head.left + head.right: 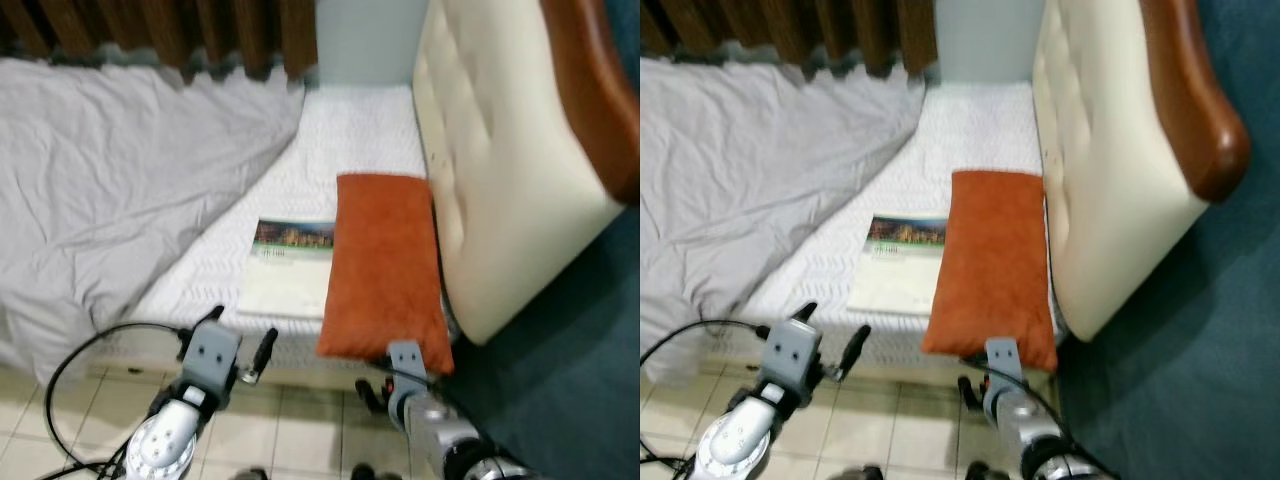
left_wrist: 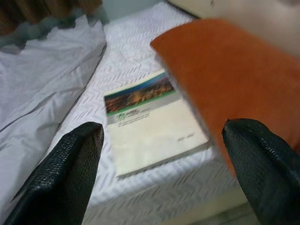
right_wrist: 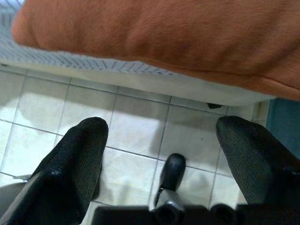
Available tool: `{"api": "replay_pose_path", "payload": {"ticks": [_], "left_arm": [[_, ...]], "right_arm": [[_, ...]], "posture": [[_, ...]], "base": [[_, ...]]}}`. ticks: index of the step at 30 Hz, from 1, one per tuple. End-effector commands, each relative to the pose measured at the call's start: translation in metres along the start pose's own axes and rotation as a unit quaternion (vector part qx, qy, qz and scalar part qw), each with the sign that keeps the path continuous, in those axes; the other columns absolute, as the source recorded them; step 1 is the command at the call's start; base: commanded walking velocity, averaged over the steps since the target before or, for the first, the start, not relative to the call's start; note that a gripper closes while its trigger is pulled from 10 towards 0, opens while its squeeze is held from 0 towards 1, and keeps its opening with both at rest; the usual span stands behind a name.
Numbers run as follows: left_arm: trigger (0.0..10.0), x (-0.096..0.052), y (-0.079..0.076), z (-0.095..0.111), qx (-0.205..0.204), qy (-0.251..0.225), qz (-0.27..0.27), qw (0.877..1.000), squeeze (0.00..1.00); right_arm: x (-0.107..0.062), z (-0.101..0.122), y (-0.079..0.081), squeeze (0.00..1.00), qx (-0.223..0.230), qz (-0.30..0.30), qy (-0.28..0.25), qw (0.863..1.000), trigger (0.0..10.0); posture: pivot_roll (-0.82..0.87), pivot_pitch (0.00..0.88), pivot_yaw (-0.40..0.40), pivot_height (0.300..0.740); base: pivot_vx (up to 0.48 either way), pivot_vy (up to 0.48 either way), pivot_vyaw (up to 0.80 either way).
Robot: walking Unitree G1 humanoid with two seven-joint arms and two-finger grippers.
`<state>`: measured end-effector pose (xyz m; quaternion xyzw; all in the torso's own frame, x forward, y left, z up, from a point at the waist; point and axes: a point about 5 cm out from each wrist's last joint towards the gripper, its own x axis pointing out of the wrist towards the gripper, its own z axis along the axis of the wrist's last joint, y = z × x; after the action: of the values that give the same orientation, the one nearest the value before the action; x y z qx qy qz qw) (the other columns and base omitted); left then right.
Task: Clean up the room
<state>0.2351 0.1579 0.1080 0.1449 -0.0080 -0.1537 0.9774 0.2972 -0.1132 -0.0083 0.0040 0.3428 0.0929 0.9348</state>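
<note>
Bedding fills most of the head views: a white quilted mattress point(image 1: 350, 130) runs from the upper middle of the frame down to the lower middle, with a crumpled grey sheet point(image 1: 110, 180) spread over the left half. A cream tufted headboard point(image 1: 500, 150) with a brown wooden edge stands along the right side, and a dark teal wall point(image 1: 590, 350) shows at the lower right. Brown curtains point(image 1: 150, 30) hang across the top left.

An orange pillow point(image 1: 385, 265) lies at centre right of the frame, its long side touching the headboard and its lower end hanging over the mattress edge. Just to its left lies a book point(image 1: 287, 268) with a pale cover and a dark picture strip across its top; the pillow's edge overlaps the book's right side.

The left gripper point(image 1: 240, 335) hangs at the lower left of centre, just before the mattress edge and below the book, its fingers point(image 2: 70, 178) spread wide and grasping nothing; in the left wrist view the book sits between them, farther off. The right gripper point(image 3: 161, 161) is at the bottom, right of centre, under the overhanging end of the pillow, fingers point(image 3: 75, 159) also parted and empty, above beige floor tiles point(image 3: 136, 126). A black cable point(image 1: 80, 350) loops at the lower left.
</note>
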Motion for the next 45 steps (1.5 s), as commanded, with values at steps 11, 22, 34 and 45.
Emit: {"api": "replay_pose_path", "payload": {"ticks": [11, 22, 34, 45], "left_arm": [[10.0, -0.041, 0.004, 0.022, -0.006, 0.027, -0.025, 0.999, 0.0], [10.0, -0.056, -0.005, 0.025, -0.025, 0.056, -0.033, 0.998, 0.0], [10.0, -0.048, -0.011, 0.024, -0.041, 0.059, -0.026, 0.997, 0.0], [10.0, -0.051, -0.011, 0.021, -0.04, 0.067, -0.02, 0.997, 0.0]], "right_arm": [[0.001, 0.035, -0.009, 0.0, -0.096, -0.072, -0.053, 0.991, 10.0], [-0.007, 0.084, -0.038, 0.0, -0.206, -0.165, -0.142, 0.954, 10.0], [-0.015, 0.149, -0.011, 0.0, -0.172, -0.137, -0.25, 0.943, 10.0], [-0.011, 0.14, -0.005, 0.0, -0.143, -0.123, -0.229, 0.955, 10.0]], "posture": [[0.29, 0.51, 0.016, 0.74], [0.26, 0.549, 0.004, 0.74], [0.23, 0.52, -0.035, 0.74], [0.24, 0.523, -0.039, 0.74]], "base": [[0.0, 0.0, 0.0], [0.0, 0.0, 0.0], [0.0, 0.0, 0.0], [0.0, 0.0, 0.0]]}}
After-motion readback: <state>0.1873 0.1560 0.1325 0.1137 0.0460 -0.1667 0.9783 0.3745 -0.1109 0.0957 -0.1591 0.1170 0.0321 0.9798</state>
